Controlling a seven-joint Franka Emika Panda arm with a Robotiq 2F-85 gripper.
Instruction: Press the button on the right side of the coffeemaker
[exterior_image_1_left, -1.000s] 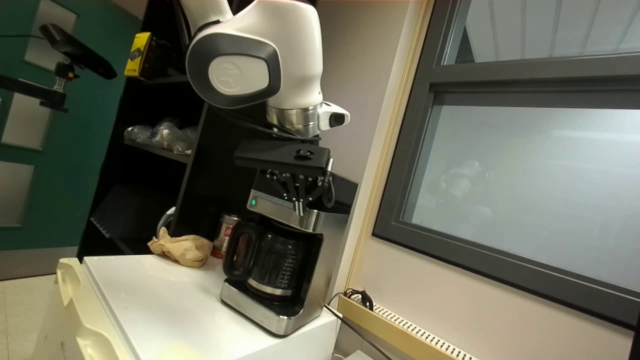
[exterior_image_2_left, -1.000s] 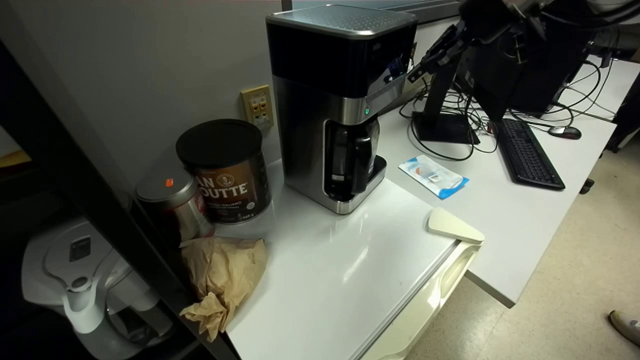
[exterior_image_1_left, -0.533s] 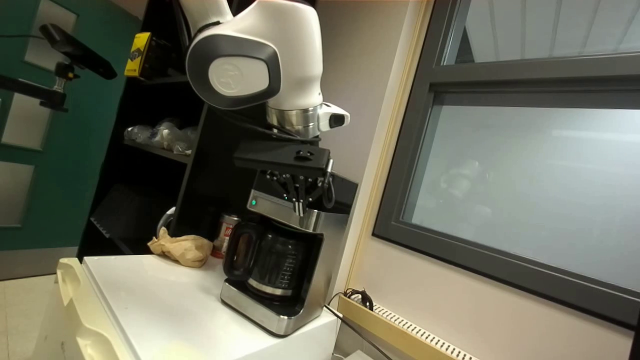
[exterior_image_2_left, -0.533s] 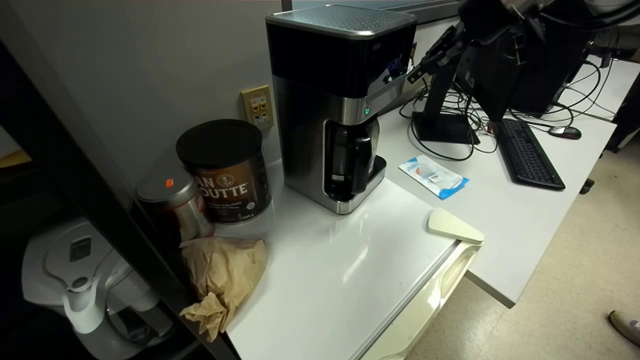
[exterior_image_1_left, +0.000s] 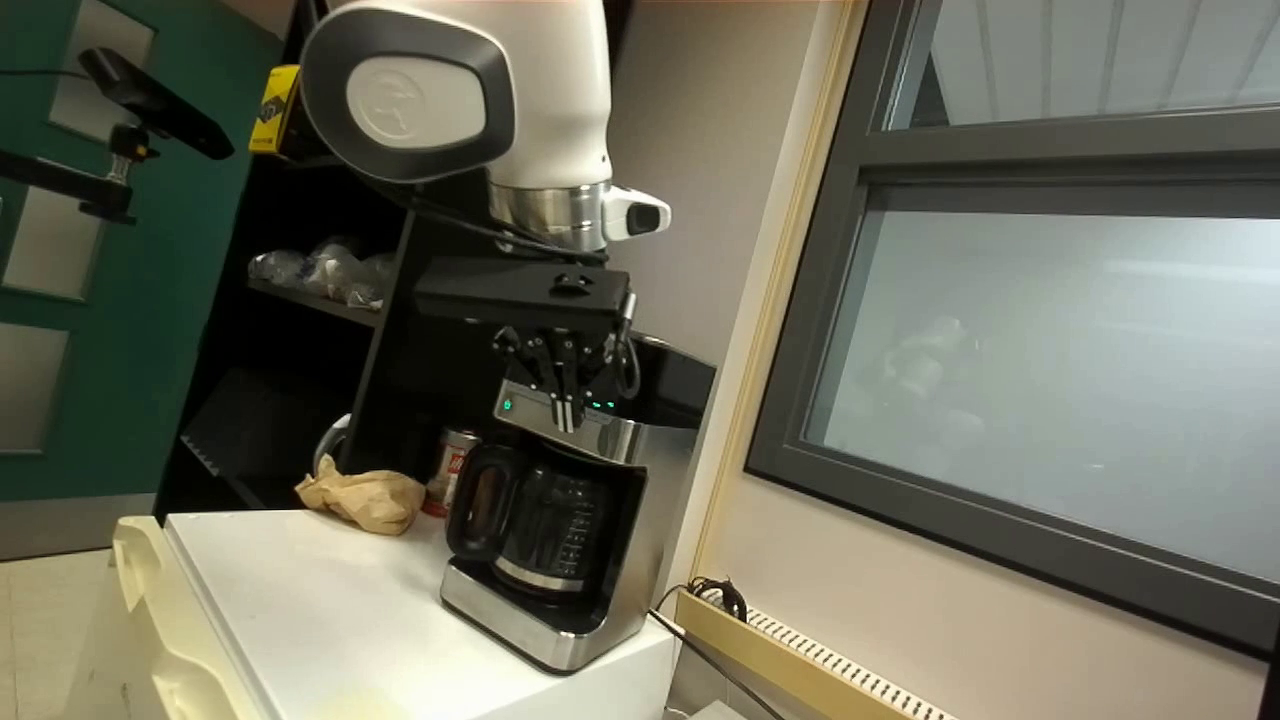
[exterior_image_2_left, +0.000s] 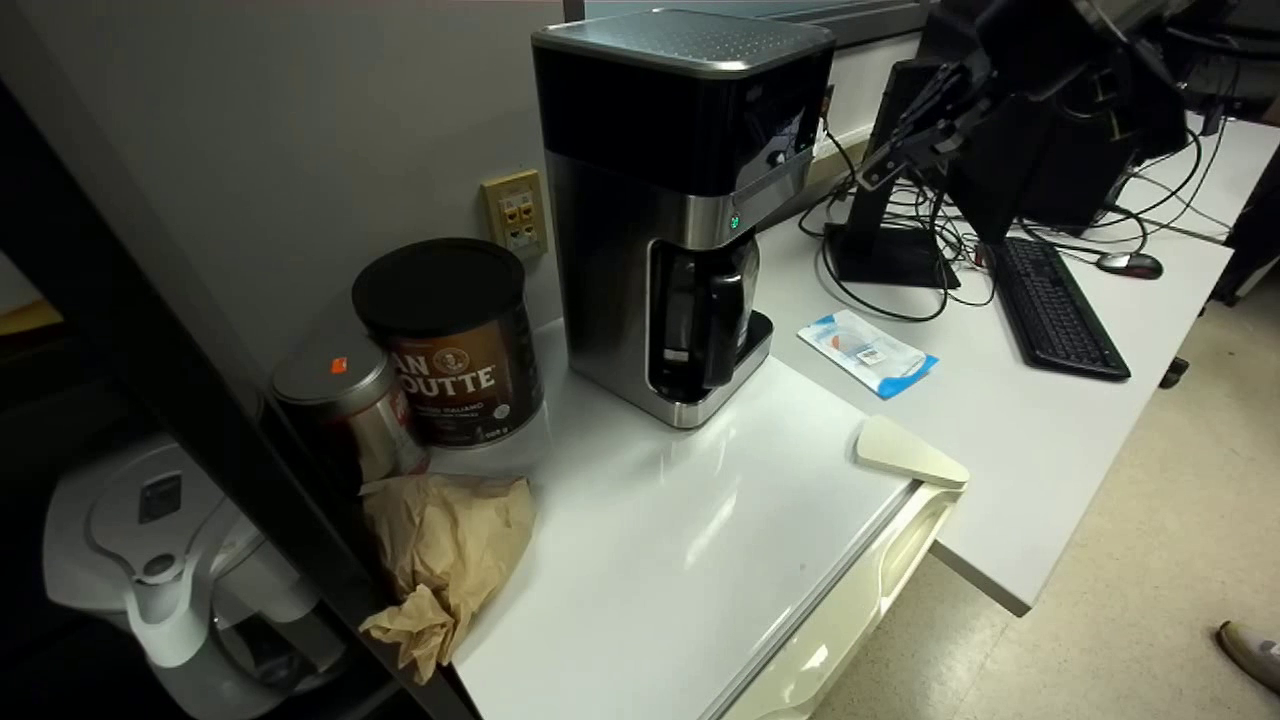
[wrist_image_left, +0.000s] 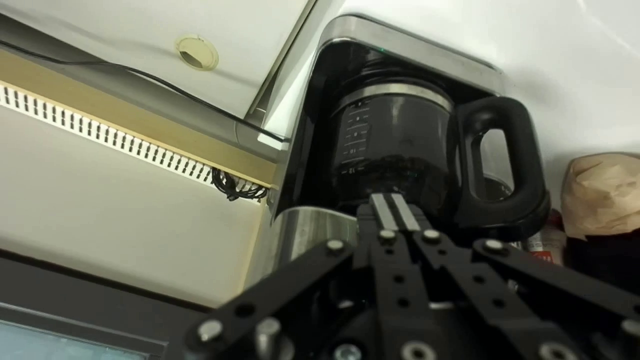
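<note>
The black-and-silver coffeemaker (exterior_image_1_left: 668, 500) stands on a white top and also shows in an exterior view (exterior_image_2_left: 620, 270). Its glass carafe (wrist_image_left: 395, 135) is in place, dark handle outward. A green-lit button (exterior_image_1_left: 507, 404) glows at the left of the front panel, and small green lights (exterior_image_1_left: 603, 405) show right of my fingers. Individual buttons on the right side are too small to tell. My gripper (exterior_image_1_left: 566, 415) is shut and empty in front of the panel. In an exterior view, a gap separates its fingertips (exterior_image_2_left: 875, 172) from the machine. The wrist view shows the fingertips (wrist_image_left: 392, 210) together.
A paper bag (exterior_image_2_left: 450, 560), a red-silver can (exterior_image_2_left: 350, 400) and a brown tin (exterior_image_2_left: 450, 350) stand beside the coffeemaker. A monitor stand (exterior_image_2_left: 880, 240), cables and keyboard (exterior_image_2_left: 1055, 305) are on the adjoining desk. The wall and window (exterior_image_1_left: 1040, 400) lie behind the machine.
Over the last half second my gripper has moved back from the coffeemaker's front panel, fingers still shut. Green lights right of the fingers now show. The coffeemaker has not moved.
</note>
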